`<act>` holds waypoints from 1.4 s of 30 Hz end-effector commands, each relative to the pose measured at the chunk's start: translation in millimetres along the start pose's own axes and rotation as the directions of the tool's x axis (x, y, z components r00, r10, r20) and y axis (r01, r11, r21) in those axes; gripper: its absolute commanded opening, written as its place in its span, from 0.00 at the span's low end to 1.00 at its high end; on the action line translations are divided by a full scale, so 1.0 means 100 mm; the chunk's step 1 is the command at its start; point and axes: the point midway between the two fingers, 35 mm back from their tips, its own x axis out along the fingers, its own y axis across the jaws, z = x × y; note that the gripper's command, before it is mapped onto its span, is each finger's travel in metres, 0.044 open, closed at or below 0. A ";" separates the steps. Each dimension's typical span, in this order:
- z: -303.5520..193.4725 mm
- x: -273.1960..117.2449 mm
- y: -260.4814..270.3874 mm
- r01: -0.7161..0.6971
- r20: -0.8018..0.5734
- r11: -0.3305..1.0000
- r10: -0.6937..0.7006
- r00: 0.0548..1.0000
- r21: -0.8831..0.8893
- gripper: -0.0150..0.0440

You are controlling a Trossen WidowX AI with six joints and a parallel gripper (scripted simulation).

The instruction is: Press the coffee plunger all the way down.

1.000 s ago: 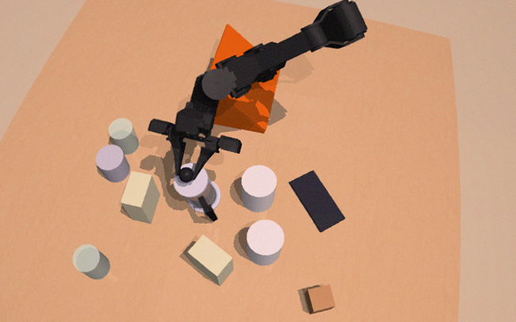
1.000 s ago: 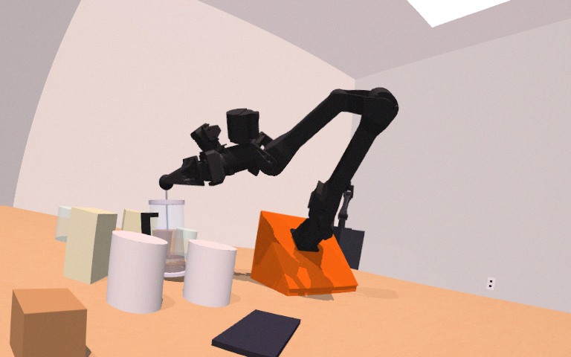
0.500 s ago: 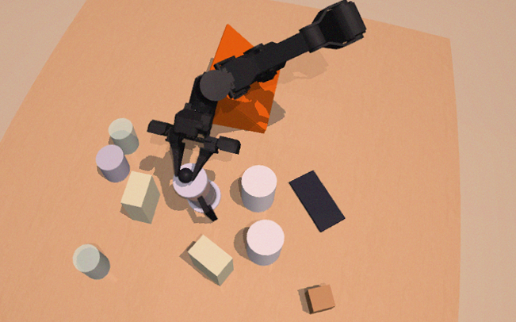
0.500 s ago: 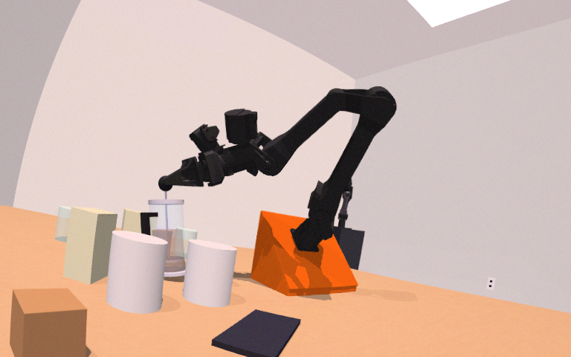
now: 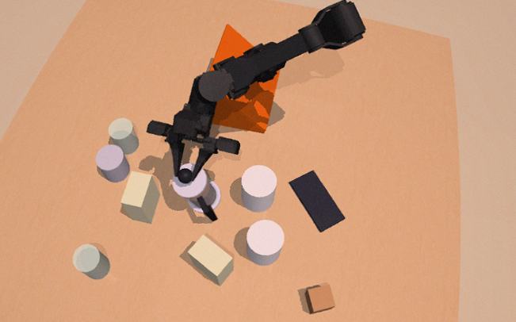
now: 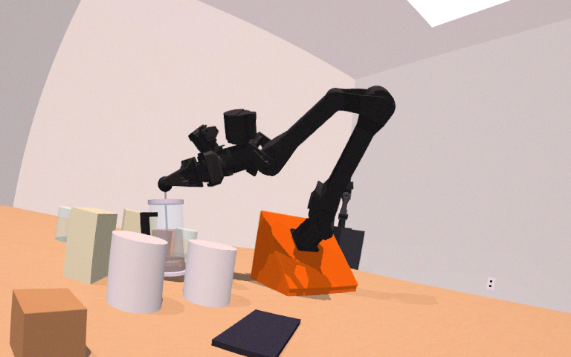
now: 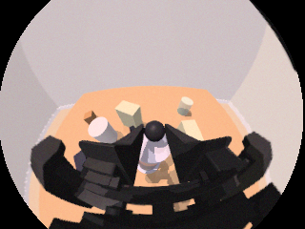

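The coffee press (image 5: 209,190) (image 6: 173,219) (image 7: 162,152) has a clear body, pale lilac lid and base, and black handle (image 5: 207,207) (image 6: 145,223). It leans a little in the exterior view, its lid left of its base. The black plunger knob (image 5: 184,175) (image 6: 164,184) (image 7: 154,131) stands a short way above the lid, with a short piece of thin rod (image 6: 165,195) showing. My gripper (image 5: 185,176) (image 6: 166,184) (image 7: 154,126) is shut on the knob, a fingertip at each side in the wrist view. The press's lower part is partly hidden behind white cylinders in the exterior view.
Two white cylinders (image 5: 258,182) (image 5: 264,237) stand right of the press. Cream blocks (image 5: 140,195) (image 5: 210,254) stand left and in front. A lilac cylinder (image 5: 112,159), pale green cylinders (image 5: 123,135) (image 5: 91,261), a dark slab (image 5: 316,201), a brown cube (image 5: 320,297) and an orange wedge (image 5: 229,40) are around.
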 end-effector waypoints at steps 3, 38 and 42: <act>0.00 0.00 0.00 0.000 0.000 1.000 0.000 1.000 0.000 0.47; 0.51 -0.66 0.12 0.008 -0.017 1.000 -0.008 1.000 0.008 1.00; 0.51 -0.68 0.13 0.006 -0.017 1.000 -0.006 1.000 0.009 1.00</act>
